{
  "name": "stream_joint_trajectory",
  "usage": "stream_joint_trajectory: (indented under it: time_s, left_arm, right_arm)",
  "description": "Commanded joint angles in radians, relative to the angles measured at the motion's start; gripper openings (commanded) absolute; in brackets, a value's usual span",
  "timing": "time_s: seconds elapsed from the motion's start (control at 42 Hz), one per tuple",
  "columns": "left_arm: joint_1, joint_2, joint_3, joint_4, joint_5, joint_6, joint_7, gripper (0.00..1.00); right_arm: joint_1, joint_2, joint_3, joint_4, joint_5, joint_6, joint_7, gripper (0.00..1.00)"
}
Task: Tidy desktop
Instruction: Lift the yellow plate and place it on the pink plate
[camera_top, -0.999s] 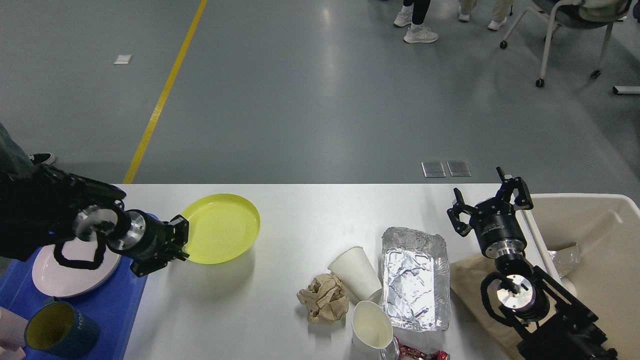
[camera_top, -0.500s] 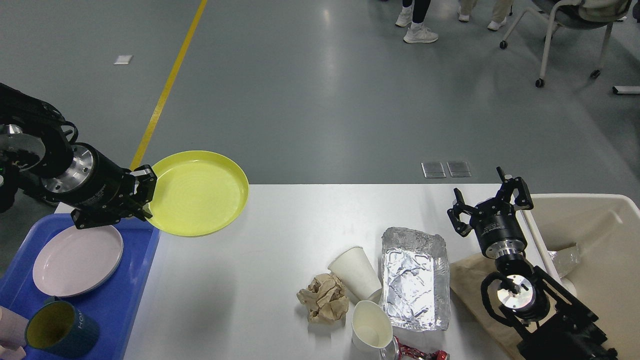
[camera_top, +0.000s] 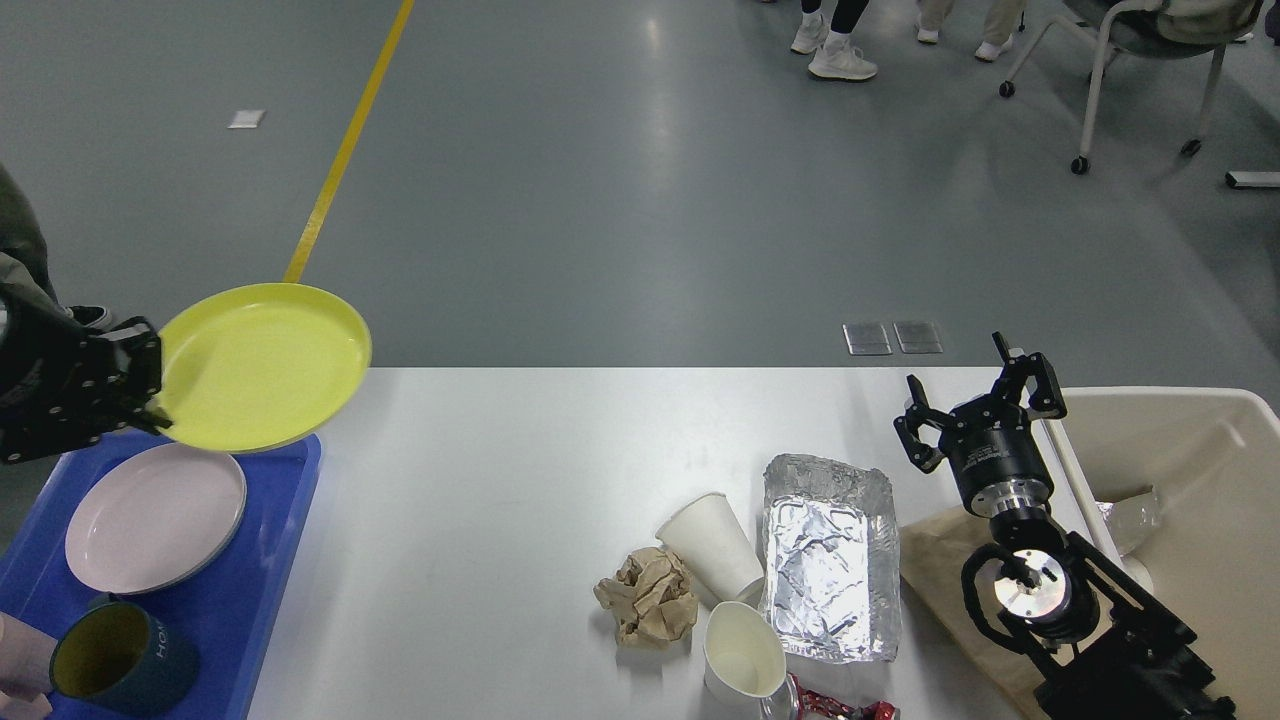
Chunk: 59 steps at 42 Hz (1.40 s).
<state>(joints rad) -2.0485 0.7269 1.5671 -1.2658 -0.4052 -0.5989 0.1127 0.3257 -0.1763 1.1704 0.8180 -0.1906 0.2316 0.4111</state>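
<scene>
The white desktop (camera_top: 500, 500) fills the lower half of the head view. My left gripper (camera_top: 150, 385) is shut on the left rim of a yellow plate (camera_top: 265, 365), held in the air over the far end of the blue tray (camera_top: 250, 600). A pale pink plate (camera_top: 155, 515) and a dark blue mug (camera_top: 120, 660) sit in that tray. My right gripper (camera_top: 980, 400) stands open and empty near the beige bin (camera_top: 1180, 420). On the desktop lie a foil tray (camera_top: 830, 555), two white paper cups (camera_top: 715, 545) (camera_top: 745, 660) and a crumpled brown paper ball (camera_top: 648, 597).
A red wrapper (camera_top: 835, 708) lies at the front edge beside the nearer cup. A brown paper bag (camera_top: 940, 570) lies under my right arm. The beige bin holds some clear plastic. People's feet and a wheeled chair (camera_top: 1130, 60) stand far off on the floor.
My left gripper has lifted the yellow plate off the desktop and carried it left, so it now hangs above the blue tray. The right arm has not moved.
</scene>
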Motion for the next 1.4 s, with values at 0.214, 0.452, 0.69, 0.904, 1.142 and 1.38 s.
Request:
stream_joint_trajectory:
  time_s: [0.214, 0.452, 0.69, 0.904, 1.142, 1.38]
  left_arm:
    - [0.52, 0.121, -0.262, 0.483, 0.019, -0.09, 0.007, 0.0]
    - [0.832, 0.103, -0.492, 0.709, 0.019, -0.079, 0.067, 0.0]
    - [1.005, 0.037, -0.653, 0.835, 0.02, 0.002, 0.144, 0.0]
    - [1.034, -0.015, -0.667, 0.836, 0.02, 0.036, 0.144, 0.0]
    - [1.036, -0.041, -0.673, 0.836, 0.022, 0.045, 0.145, 0.0]
    - [1.042, -0.055, -0.677, 0.836, 0.025, 0.068, 0.145, 0.0]
  right_arm:
    - [-0.001, 0.0, 0.0, 0.0, 0.0, 0.0, 0.0, 1.0]
    - [-0.001, 0.0, 0.0, 0.0, -0.001, 0.0, 0.0, 1.0]
    - [-0.001, 0.0, 0.0, 0.0, -0.001, 0.0, 0.0, 1.0]
    - [-0.001, 0.0, 0.0, 0.0, 0.0, 0.0, 0.0, 1.0]
    - [-0.001, 0.0, 0.0, 0.0, -0.001, 0.0, 0.0, 1.0]
    - [-0.001, 0.001, 0.0, 0.0, -0.001, 0.0, 0.0, 1.0]
